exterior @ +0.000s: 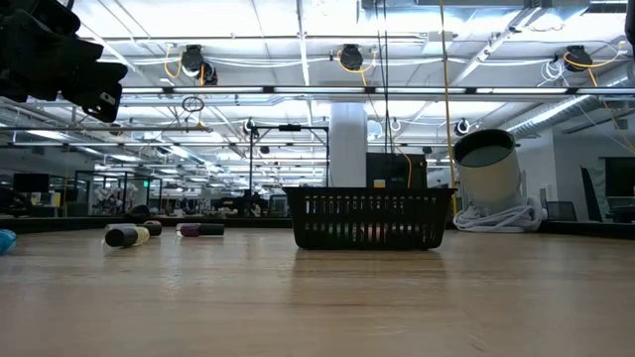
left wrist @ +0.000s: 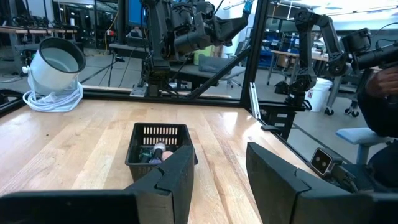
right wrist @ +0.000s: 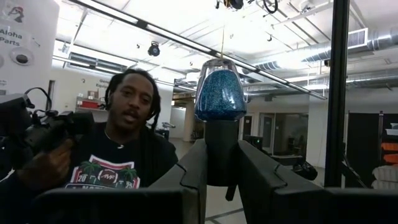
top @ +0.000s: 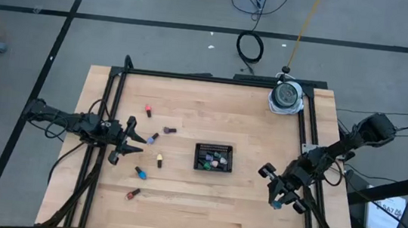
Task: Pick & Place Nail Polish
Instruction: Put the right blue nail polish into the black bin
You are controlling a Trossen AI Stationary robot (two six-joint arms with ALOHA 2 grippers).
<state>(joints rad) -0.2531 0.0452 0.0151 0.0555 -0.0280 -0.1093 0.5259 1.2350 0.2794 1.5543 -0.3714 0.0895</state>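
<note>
Clamped between my right gripper's [right wrist: 219, 168] dark fingers, closest to that wrist's lens, is a glittery blue nail polish bottle [right wrist: 220, 93], held by its dark cap with the glass body sticking out past the fingertips. From above, this gripper [top: 280, 198] sits near the table's right edge, well apart from the black mesh tray [top: 215, 147] at the centre.

My worry is the grip: I hold only the cap, so the heavier glass end can swing or pivot as I travel, and a tilt could make it catch the tray's wall instead of dropping inside. Releasing from too high might bounce it back out or knock the bottles already lying in there. Beyond my fingers a person [right wrist: 127, 149] stands in the room, off the table, so no clash there.

My left gripper [top: 129, 141] waits at the left side with fingers partly open and empty, facing the tray. If both arms go for the centre together, they could collide.

Loose bottles still lie on the wood left of the tray: a red one [top: 148, 110], a purple one [top: 153, 137], a dark one [top: 169, 130], a yellow one [top: 160, 159], a teal one [top: 139, 172] and another red one [top: 132, 194]. All are tiny, lying on their sides, and likely to roll if nudged.
</note>
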